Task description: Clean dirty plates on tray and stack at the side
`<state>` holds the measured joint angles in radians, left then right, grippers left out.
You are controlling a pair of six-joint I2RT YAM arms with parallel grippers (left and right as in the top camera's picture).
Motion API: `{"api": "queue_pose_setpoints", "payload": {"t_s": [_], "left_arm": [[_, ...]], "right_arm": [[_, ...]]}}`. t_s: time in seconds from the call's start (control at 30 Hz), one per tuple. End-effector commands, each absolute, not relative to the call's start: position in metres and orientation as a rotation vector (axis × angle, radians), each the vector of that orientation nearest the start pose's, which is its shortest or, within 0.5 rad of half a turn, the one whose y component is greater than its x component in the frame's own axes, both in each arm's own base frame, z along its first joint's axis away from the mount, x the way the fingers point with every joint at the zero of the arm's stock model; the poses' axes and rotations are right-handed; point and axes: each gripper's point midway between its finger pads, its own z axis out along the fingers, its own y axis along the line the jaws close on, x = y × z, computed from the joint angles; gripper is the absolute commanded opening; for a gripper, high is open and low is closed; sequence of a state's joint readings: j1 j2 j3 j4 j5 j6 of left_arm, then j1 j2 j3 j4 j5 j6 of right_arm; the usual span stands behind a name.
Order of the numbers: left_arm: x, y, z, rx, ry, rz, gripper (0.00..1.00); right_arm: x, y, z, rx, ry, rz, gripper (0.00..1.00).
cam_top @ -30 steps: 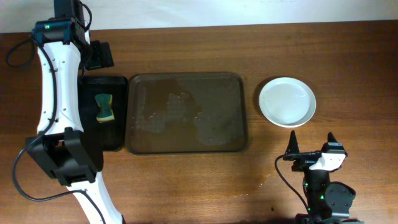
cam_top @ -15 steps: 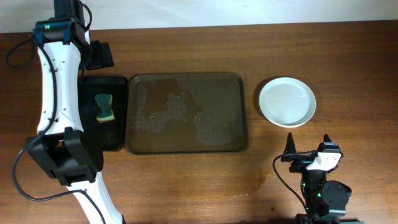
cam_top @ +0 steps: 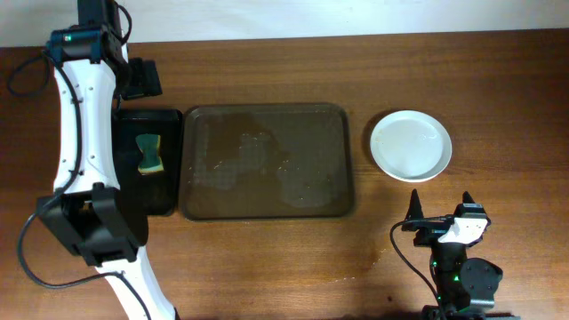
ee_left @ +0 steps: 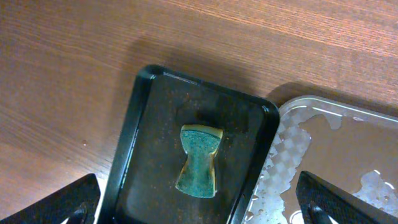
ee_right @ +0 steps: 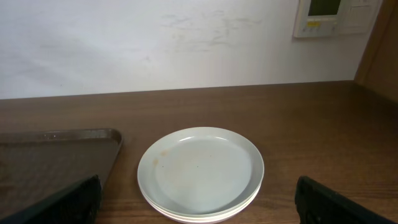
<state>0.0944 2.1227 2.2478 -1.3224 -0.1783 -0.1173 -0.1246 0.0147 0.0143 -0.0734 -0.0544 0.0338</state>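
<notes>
A stack of white plates (cam_top: 411, 145) sits on the table right of the large wet brown tray (cam_top: 267, 200); the right wrist view shows the stack (ee_right: 200, 171) with faint specks on top. No plate lies on the tray. A green and yellow sponge (cam_top: 150, 154) lies in a small black tray (cam_top: 167, 191); it also shows in the left wrist view (ee_left: 199, 159). My left gripper (ee_left: 199, 208) is open and empty, high above the sponge. My right gripper (cam_top: 442, 213) is open and empty, near the table's front, short of the plates.
The wet tray's corner shows in the left wrist view (ee_left: 336, 168) and its edge in the right wrist view (ee_right: 56, 155). A small wet patch (cam_top: 378, 260) lies on the table in front of the tray. A wall stands behind the table.
My right gripper moved slightly between one second and half a second ago, then stayed still. The left arm has not moved.
</notes>
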Motion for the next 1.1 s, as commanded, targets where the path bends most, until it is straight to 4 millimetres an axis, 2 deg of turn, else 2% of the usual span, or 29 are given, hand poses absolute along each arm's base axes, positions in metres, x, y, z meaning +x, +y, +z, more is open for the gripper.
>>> {"api": "queue_pose_setpoints", "payload": {"t_s": [0.0,0.1,0.13,0.2,0.3,0.43,0.47,0.5,0.57,0.67,0.77,0.9,1.07], "left_arm": [[0.458,0.064,0.313,-0.292,2.454,0.324,0.99],[0.444,0.052,0.38,-0.235,2.248,0.23,0.99],[0.439,0.05,0.394,-0.201,2.194,0.206,0.99],[0.433,0.049,0.395,-0.121,2.12,0.179,0.99],[0.421,0.054,0.367,-0.056,2.068,0.207,0.99],[0.39,0.051,0.294,0.002,2.014,0.248,0.99],[0.384,0.049,0.282,0.008,1.989,0.239,0.99],[0.375,0.043,0.262,0.025,1.945,0.212,0.99],[0.367,0.039,0.248,0.034,1.892,0.198,0.99],[0.336,0.034,0.212,0.04,1.816,0.191,0.99],[0.312,0.032,0.197,0.035,1.778,0.191,0.99],[0.289,0.029,0.192,0.035,1.702,0.195,0.99],[0.273,0.028,0.181,0.038,1.64,0.203,0.99]], "right_arm": [[0.246,-0.017,0.158,0.076,1.64,-0.001,0.98],[0.246,-0.017,0.157,0.076,1.64,-0.001,0.98],[0.246,-0.017,0.157,0.076,1.64,-0.001,0.98],[0.246,-0.017,0.157,0.076,1.64,-0.001,0.98],[0.246,-0.017,0.157,0.076,1.64,-0.001,0.98],[0.246,-0.017,0.157,0.076,1.64,-0.001,0.98],[0.246,-0.017,0.157,0.076,1.64,-0.001,0.98],[0.246,-0.017,0.157,0.076,1.64,-0.001,0.98],[0.246,-0.017,0.158,0.076,1.64,-0.001,0.98],[0.246,-0.017,0.157,0.076,1.64,-0.001,0.98],[0.246,-0.017,0.157,0.076,1.64,-0.001,0.98],[0.246,-0.017,0.158,0.076,1.64,-0.001,0.98],[0.246,-0.017,0.157,0.076,1.64,-0.001,0.98]]}}
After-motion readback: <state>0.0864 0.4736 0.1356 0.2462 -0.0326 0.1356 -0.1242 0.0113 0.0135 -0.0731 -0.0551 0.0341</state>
